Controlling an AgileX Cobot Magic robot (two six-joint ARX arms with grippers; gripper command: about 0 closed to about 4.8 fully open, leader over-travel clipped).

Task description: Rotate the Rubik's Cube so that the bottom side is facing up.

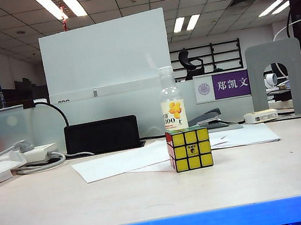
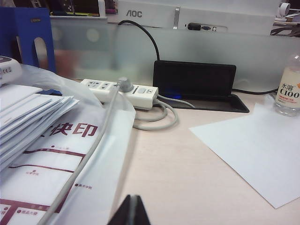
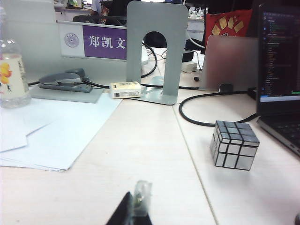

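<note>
The Rubik's Cube (image 1: 189, 148) stands on the table's middle in the exterior view, its yellow face towards the camera and a red face on its left. It rests partly on white paper (image 1: 125, 161), just in front of a clear bottle (image 1: 172, 106). Neither wrist view shows the cube, and no arm appears in the exterior view. My left gripper (image 2: 132, 209) is shut and empty, low over the table beside a bag of papers (image 2: 42, 140). My right gripper (image 3: 136, 206) is shut too, with nothing in it, over bare table.
A power strip (image 2: 123, 90) with its cable and a black box (image 2: 194, 80) lie at the back left. On the right are a stapler (image 3: 65, 79), a grey bookend (image 3: 157, 47), a silver mirror cube (image 3: 234, 145), a laptop (image 3: 279, 70) and a black cable (image 3: 206, 105).
</note>
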